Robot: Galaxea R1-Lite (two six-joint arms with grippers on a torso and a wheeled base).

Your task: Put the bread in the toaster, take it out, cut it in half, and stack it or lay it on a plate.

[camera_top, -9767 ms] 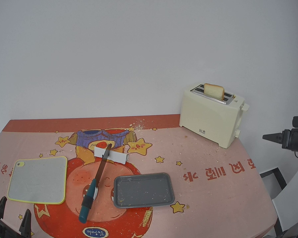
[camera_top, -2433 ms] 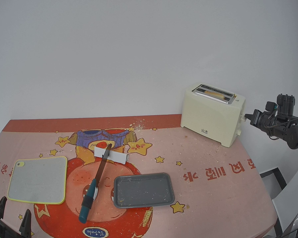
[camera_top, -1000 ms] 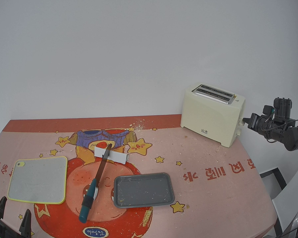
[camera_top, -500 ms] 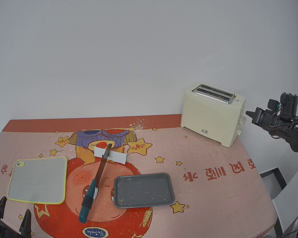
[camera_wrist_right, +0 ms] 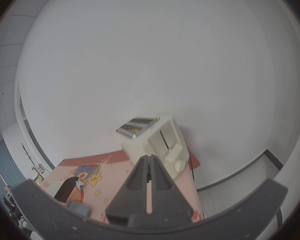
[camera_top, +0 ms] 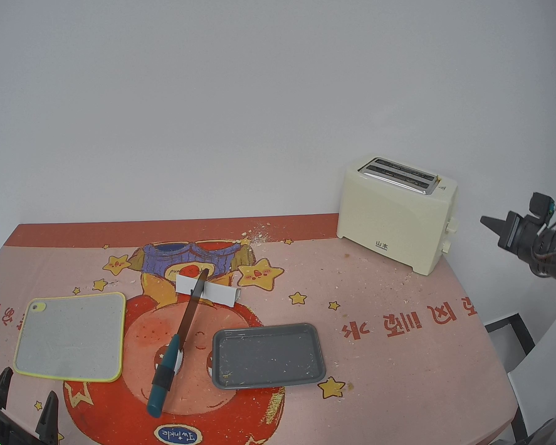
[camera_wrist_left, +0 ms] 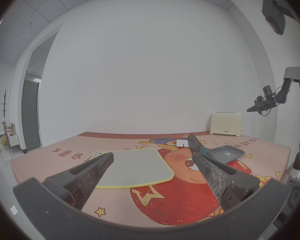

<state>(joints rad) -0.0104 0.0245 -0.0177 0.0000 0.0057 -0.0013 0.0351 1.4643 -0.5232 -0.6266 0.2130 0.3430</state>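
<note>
Bread [camera_wrist_right: 134,130], 1 light, crumbly slice sunk in the toaster [camera_top: 396,220] at the table's [camera_top: 414,366] far right corner, likely needs a gentle top-crust pinch once raised; right gripper [camera_wrist_right: 149,158] is closed and empty, left gripper [camera_wrist_left: 152,155] wide apart, empty.

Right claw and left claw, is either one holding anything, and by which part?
Nothing is held. The right claw is shut on empty air, apart from the toaster; the left claw is open and empty.
</note>
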